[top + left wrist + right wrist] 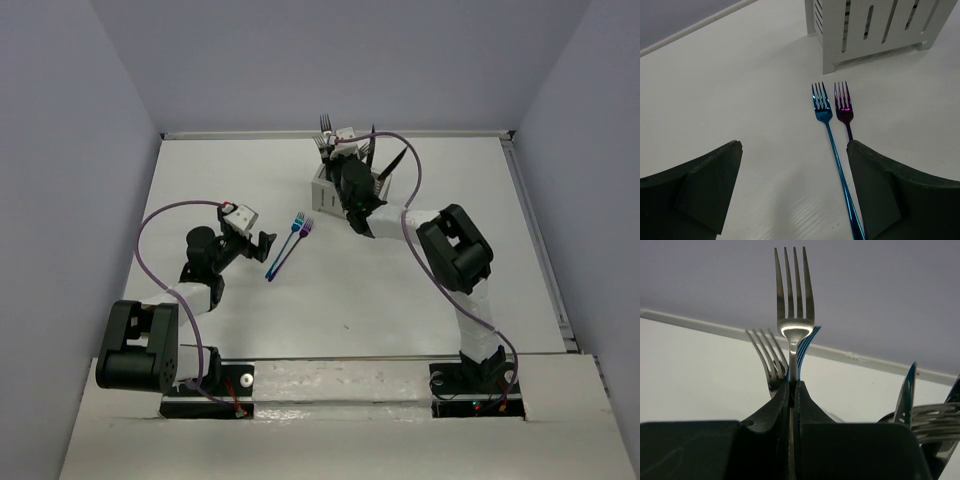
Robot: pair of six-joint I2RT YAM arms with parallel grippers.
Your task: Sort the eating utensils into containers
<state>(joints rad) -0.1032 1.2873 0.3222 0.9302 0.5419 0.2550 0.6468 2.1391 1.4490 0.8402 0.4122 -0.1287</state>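
A blue fork and a purple fork lie side by side on the table, tines toward the white slotted caddy; both also show from above. My left gripper is open just short of them, the blue handle running by its right finger. My right gripper is over the caddy and shut on a silver fork, tines up. Other forks and knives stand in the caddy around it.
A raised white rim runs along the table's far edge behind the caddy. Grey walls close in both sides. A purple cable loops off the left arm.
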